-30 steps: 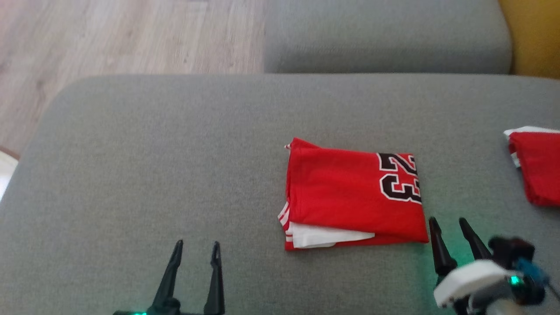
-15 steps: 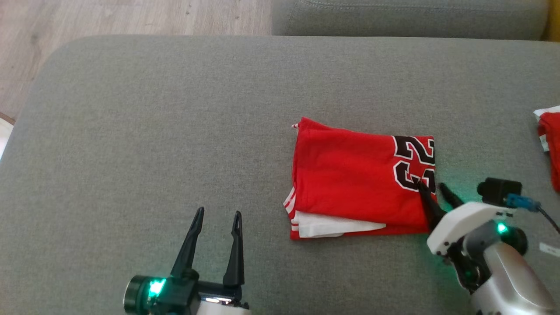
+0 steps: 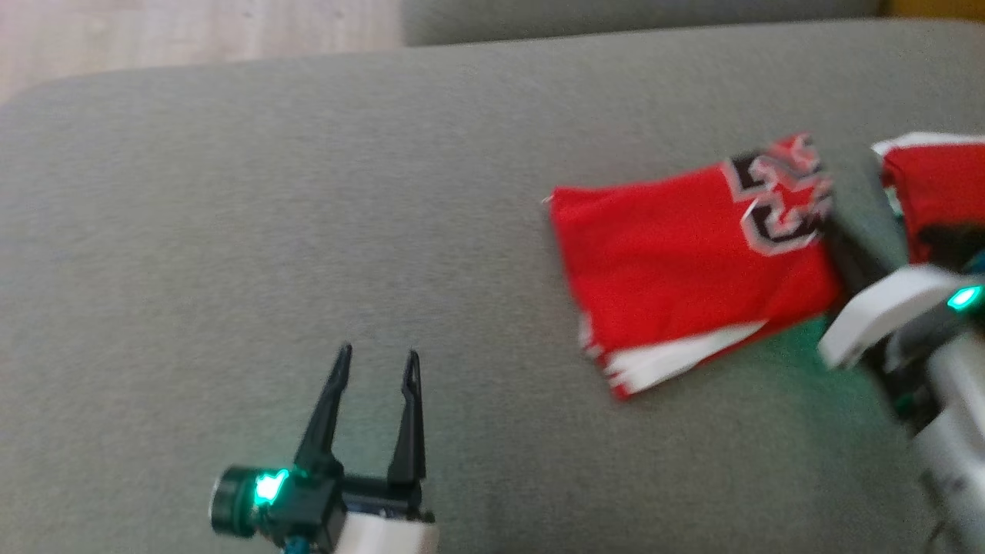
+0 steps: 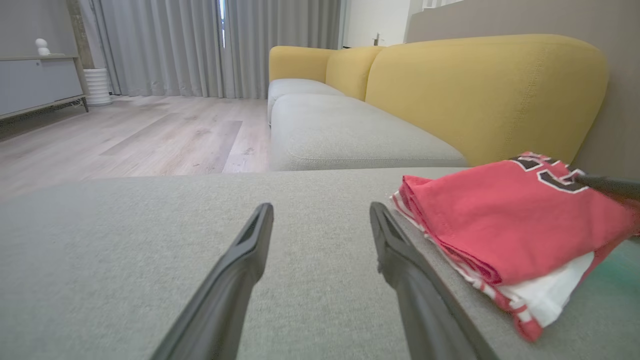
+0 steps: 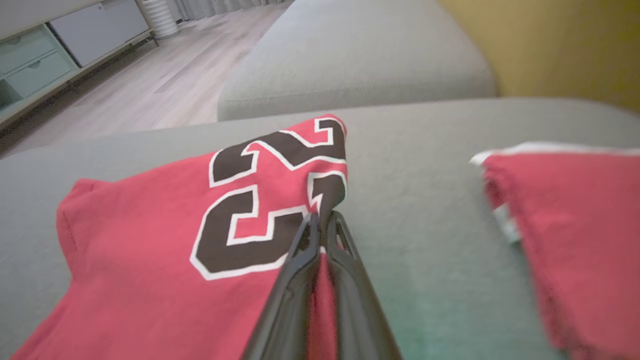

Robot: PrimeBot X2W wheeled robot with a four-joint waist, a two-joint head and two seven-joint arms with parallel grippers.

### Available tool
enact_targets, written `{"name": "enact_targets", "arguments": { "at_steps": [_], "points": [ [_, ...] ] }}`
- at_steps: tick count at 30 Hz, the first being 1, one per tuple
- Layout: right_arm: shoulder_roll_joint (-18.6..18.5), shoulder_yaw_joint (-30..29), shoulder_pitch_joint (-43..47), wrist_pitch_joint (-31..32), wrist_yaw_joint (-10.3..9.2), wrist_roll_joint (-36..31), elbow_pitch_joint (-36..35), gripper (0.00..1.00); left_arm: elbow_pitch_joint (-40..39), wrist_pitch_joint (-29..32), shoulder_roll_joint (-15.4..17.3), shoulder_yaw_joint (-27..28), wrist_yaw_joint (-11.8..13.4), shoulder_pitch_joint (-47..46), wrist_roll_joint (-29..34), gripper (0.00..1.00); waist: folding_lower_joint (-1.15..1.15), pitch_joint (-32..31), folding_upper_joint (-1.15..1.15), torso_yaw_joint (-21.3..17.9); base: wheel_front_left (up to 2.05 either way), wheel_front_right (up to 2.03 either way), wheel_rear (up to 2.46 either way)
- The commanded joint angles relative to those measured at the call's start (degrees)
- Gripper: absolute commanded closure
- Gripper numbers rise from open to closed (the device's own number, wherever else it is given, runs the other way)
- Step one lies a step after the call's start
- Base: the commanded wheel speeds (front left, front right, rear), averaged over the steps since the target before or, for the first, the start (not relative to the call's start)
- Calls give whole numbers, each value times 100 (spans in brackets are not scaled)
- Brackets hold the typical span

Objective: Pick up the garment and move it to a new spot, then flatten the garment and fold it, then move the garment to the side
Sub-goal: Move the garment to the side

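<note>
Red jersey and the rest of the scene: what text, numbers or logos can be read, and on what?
"2" plus a second digit, black with white outline, on the folded red jersey; the second digit is creased where the right gripper pinches the cloth, likely "3" but not certain.
second red garment: no text showing.
Nothing else readable.

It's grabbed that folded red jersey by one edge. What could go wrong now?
The right jaws pinch only the numbered edge of the folded jersey, so pulling may drag the layers apart and undo the fold. The second red garment lies close by; the jersey could rumple it.
</note>
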Motion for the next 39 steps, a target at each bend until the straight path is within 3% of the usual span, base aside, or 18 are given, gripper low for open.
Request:
{"name": "enact_targets", "arguments": {
  "at_steps": [1, 11, 18, 19, 20, 25, 33, 34, 39],
  "points": [
    [-318, 66, -293, -4, -5, -61, -269, 100, -221, -37, -49, 226, 10, -297, 62, 0, 0, 220, 0, -255, 0, 0, 0],
    [-1949, -429, -859, 364, -5, -233, -815, 100, -272, -37, -47, 339, -197, -642, 249, 0, 0, 766, 0, -696, 0, 0, 0],
    [-2510, -896, -886, 419, -5, -295, -835, 100, -264, -37, -46, 370, -279, -825, 344, 0, 0, 1024, 0, -787, 0, 0, 0],
    [-2513, -943, -875, 415, -5, -343, -816, 36, -259, -37, -46, 376, -283, -841, 348, 0, 0, 1028, 0, -790, 0, 0, 0],
    [-2492, -997, -868, 381, -5, -407, -806, 0, -258, -37, -46, 388, -284, -859, 342, 0, 0, 1024, 0, -793, 0, 0, 0],
    [-2060, -1045, -686, 91, -5, -841, -914, 0, -223, -37, -47, 510, -154, -858, 192, 0, 0, 790, 0, -764, 0, 0, 0],
    [-682, -478, 241, -470, -5, -1146, -1334, 0, 28, -37, -48, 452, -104, -604, -270, 0, 0, -52, 0, -545, 0, 0, 0],
    [-682, -478, 241, -470, -5, -1146, -1334, 0, 28, -37, -48, 452, -104, -604, -270, 0, 0, -52, 0, -545, 0, 0, 0],
    [9, 8, 870, -1015, -5, -1149, -1284, 0, 101, -37, -48, 496, -125, -368, -467, 0, 0, -599, 0, -268, 0, 0, 0]
  ]
}}
